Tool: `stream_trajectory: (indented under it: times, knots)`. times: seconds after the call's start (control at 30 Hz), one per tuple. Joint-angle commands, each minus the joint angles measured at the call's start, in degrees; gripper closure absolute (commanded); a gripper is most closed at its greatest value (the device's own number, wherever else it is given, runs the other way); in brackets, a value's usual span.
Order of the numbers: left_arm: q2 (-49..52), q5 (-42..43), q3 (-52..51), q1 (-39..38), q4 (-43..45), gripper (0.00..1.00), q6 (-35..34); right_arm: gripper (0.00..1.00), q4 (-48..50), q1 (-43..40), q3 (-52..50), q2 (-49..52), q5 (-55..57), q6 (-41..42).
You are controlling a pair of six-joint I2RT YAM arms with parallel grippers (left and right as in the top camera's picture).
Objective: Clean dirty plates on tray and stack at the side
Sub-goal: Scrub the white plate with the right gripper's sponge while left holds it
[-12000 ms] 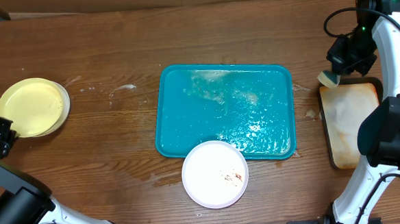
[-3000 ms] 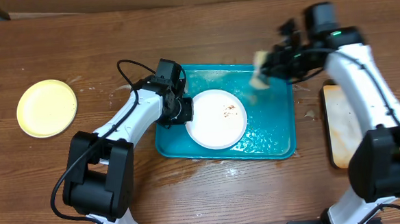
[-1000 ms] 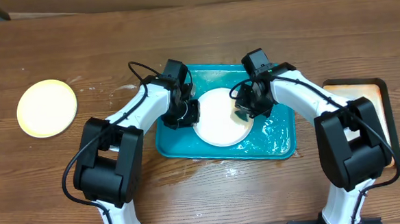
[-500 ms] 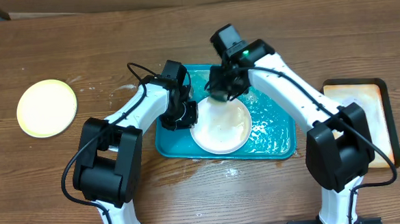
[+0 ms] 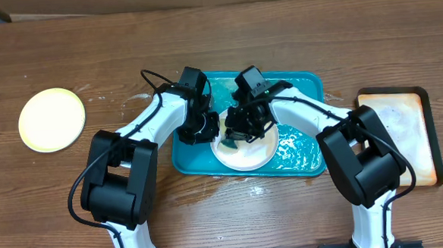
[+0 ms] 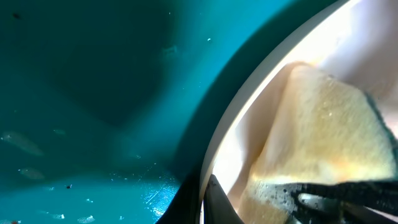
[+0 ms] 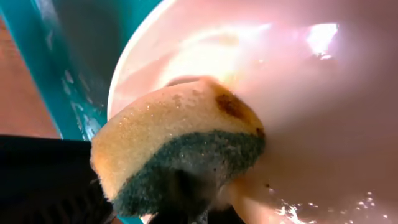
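Tray (image 5: 305,89): plate (image 5: 255,154) rim in left pincer (image 5: 213,130), sponge (image 7: 180,140) atop.

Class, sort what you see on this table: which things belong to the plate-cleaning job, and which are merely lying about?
In the job:
- white plate, being scrubbed
- teal tray under it
- sponge
- pale yellow plate, set aside at the left
- left gripper, gripping the white plate's rim
- right gripper, holding the sponge

Lying about:
- dark-rimmed tray at the right edge, untouched

The tray (image 5: 303,85) is teal, the plate (image 5: 255,151) white, the sponge (image 7: 168,134) yellow over dark green
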Motion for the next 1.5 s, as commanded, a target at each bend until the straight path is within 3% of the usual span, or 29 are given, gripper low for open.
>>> stream_trajectory:
  times: [0.0,0.4,0.77,1.03,1.23,1.37,1.47]
  knots:
    - [3.3,-6.0,-2.4,0.5,-0.3,0.96,-1.9,0.96,-1.6,0.1,-2.5,0.1,0.6,-0.4]
    - [3.3,-6.0,-2.4,1.5,-0.7,0.96,-3.3,0.96,-21.3,-3.0,7.1,0.0,33.0,-4.4]
    - [3.3,-6.0,-2.4,2.4,-0.9,0.96,-3.3,0.96,-25.3,-2.9,11.0,0.0,43.9,-5.8]
    - [3.3,-6.0,-2.4,2.4,-0.9,0.96,-3.3,0.96,-35.7,-3.0,25.3,0.0,51.5,-5.8]
    - [3.3,-6.0,-2.4,2.4,-0.5,0.96,-5.1,0.96,-40.4,-3.0,33.7,0.0,44.6,-5.9]
    - [3.3,-6.0,-2.4,2.3,0.2,0.96,-5.9,0.96,-38.8,-1.5,31.8,0.0,29.4,-5.8]
    - [3.3,-6.0,-2.4,2.4,0.6,0.96,-6.1,0.96,-35.3,0.6,28.2,0.0,25.3,-3.8]
